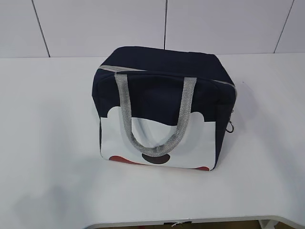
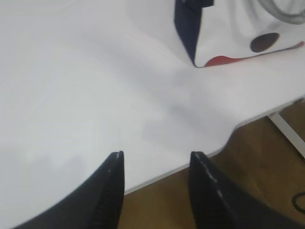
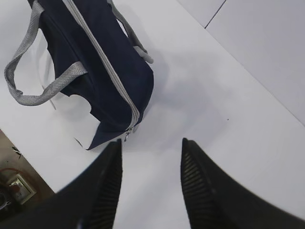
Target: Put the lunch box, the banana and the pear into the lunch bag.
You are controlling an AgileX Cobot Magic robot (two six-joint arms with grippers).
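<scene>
The zipped lunch bag (image 1: 164, 107) sits alone on the worktop (image 1: 47, 143); both arms' jaws hang open and empty, the right gripper (image 3: 150, 148) nearer its zipper pull (image 3: 127, 134).

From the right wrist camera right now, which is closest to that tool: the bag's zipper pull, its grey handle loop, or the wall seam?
1. Zipper pull: just above the left finger of the right tool, at the lunch bag's near corner.
2. Grey handle loop: farther left.
3. Wall seam: top right, beyond the table.
</scene>
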